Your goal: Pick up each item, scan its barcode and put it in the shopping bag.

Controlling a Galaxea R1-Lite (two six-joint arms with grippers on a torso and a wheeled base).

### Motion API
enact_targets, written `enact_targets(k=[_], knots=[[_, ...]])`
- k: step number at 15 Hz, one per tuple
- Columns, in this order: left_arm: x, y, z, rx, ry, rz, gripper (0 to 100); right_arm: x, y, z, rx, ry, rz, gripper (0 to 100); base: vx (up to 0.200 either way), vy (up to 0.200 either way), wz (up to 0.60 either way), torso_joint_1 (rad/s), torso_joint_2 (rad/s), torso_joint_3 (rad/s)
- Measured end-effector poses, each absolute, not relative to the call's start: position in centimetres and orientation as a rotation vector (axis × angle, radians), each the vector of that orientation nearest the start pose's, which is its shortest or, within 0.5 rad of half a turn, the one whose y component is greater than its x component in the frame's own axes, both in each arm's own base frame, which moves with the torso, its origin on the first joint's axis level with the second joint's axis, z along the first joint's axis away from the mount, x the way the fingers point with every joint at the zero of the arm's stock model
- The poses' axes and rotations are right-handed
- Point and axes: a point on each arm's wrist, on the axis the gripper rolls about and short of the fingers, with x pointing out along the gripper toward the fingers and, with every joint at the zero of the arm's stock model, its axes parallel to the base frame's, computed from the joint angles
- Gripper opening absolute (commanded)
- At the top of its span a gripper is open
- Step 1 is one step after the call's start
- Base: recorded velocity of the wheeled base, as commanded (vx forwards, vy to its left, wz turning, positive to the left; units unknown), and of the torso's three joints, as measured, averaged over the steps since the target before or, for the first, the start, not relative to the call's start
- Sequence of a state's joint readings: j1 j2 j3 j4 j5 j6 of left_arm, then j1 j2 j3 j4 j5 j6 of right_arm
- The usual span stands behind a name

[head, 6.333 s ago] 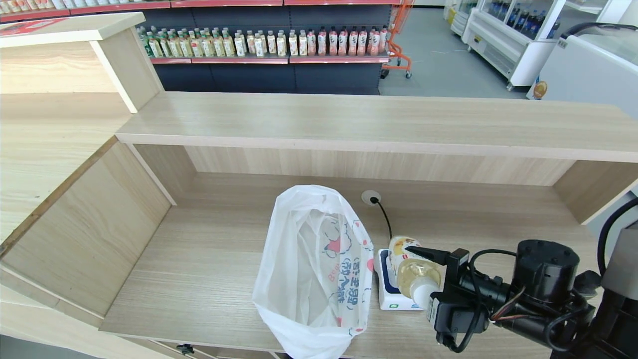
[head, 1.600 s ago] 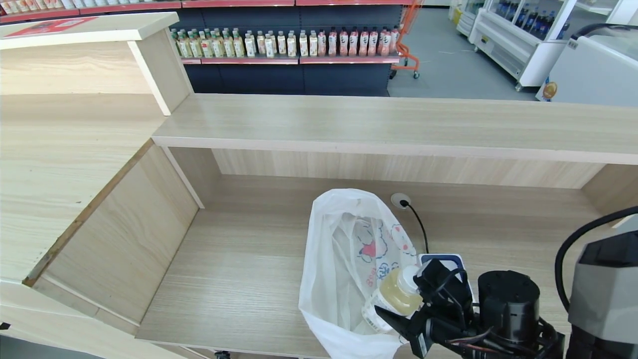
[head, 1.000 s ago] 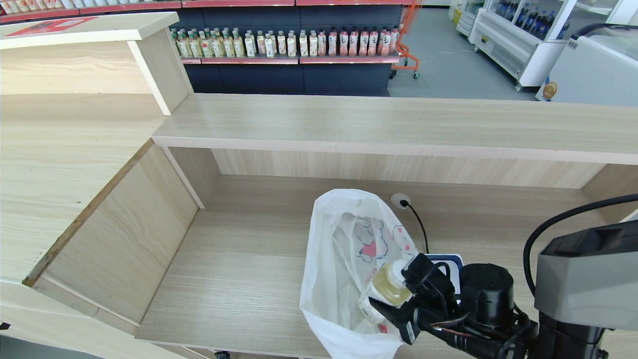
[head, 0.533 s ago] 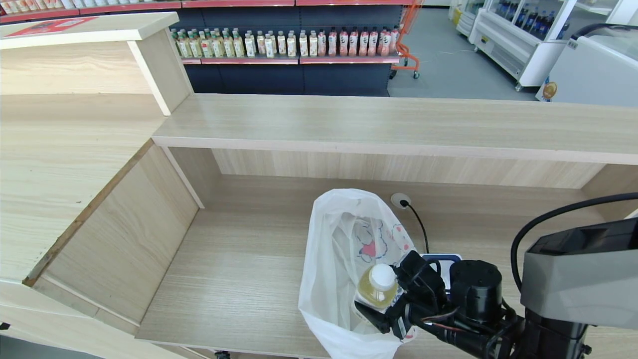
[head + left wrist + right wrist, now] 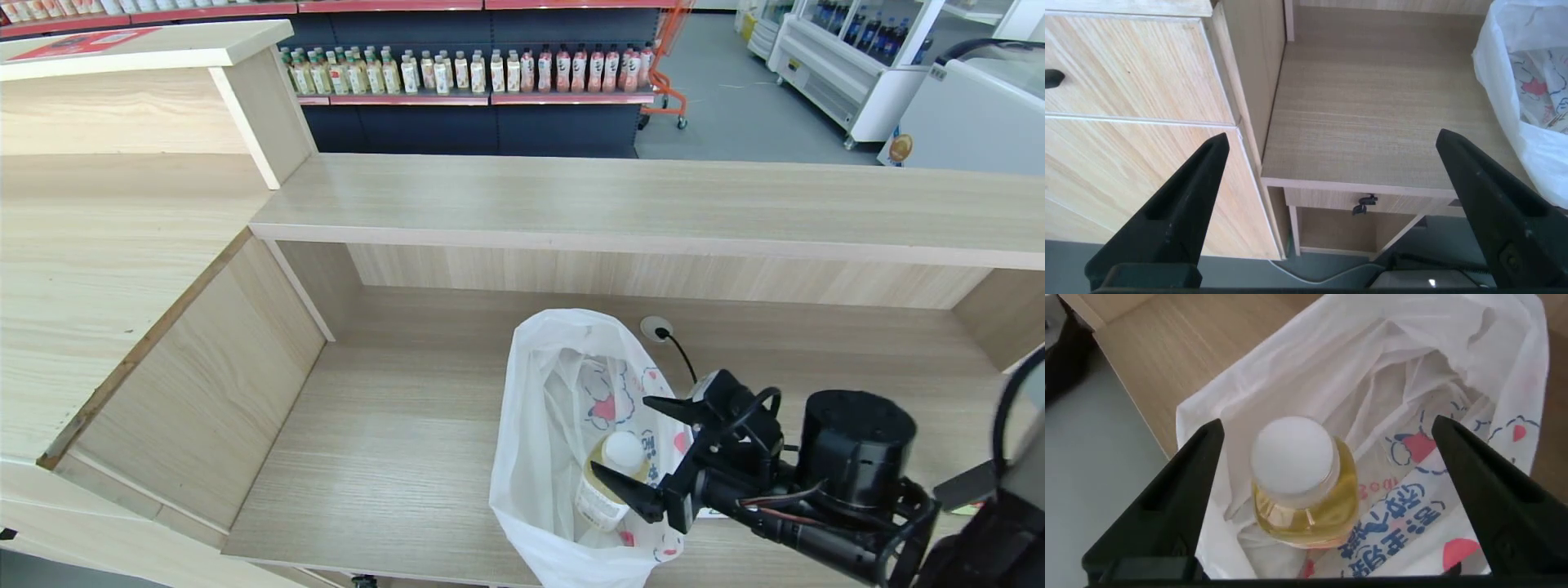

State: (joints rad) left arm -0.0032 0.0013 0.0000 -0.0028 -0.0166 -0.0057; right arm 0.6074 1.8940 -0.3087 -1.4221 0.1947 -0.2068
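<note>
A bottle (image 5: 611,482) of pale yellow drink with a white cap stands upright inside the white shopping bag (image 5: 545,408) on the lower counter. In the right wrist view the bottle (image 5: 1302,490) sits between and beyond the fingers, down in the bag (image 5: 1388,367). My right gripper (image 5: 653,449) is open just above the bag's right side, its fingers spread apart and clear of the bottle. My left gripper (image 5: 1331,204) hangs open off the counter's front edge, with nothing between its fingers.
A black cable runs from a round grommet (image 5: 655,328) in the counter toward the bag's right side. A raised wooden ledge (image 5: 653,204) runs along the back, a side panel (image 5: 196,392) stands at the left. Cabinet drawers (image 5: 1135,139) lie below the counter.
The right gripper carried the bottle from the scanner over the bag, lowered it in, then opened and drew up and right. The bottle now stands free in the bag.
</note>
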Motion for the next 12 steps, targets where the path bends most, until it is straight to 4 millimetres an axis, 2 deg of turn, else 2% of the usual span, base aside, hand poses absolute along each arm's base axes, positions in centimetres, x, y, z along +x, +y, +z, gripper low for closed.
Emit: enact_targets(k=[3, 6, 10, 12], knots=[[-2.3, 0.0, 7.6, -0.006, -0.001, -0.02, 100, 19.4, 13.3, 12.7, -0.24, 0.104, 0.741, 100, 0.0, 0.0, 0.0, 0.0, 0.0, 0.0], [-2.3, 0.0, 7.6, -0.006, -0.001, -0.02, 100, 14.5, 9.3, 15.6, -0.274, 0.213, 0.642, 100, 0.0, 0.0, 0.0, 0.0, 0.0, 0.0], [-2.3, 0.0, 7.6, -0.006, -0.001, -0.02, 100, 5.6, 3.1, 16.1, -0.337, 0.407, 0.512, 100, 0.0, 0.0, 0.0, 0.0, 0.0, 0.0], [-2.3, 0.0, 7.6, -0.006, -0.001, -0.02, 100, 2.8, 1.2, 16.2, -0.323, 0.393, 0.423, 100, 0.0, 0.0, 0.0, 0.0, 0.0, 0.0]])
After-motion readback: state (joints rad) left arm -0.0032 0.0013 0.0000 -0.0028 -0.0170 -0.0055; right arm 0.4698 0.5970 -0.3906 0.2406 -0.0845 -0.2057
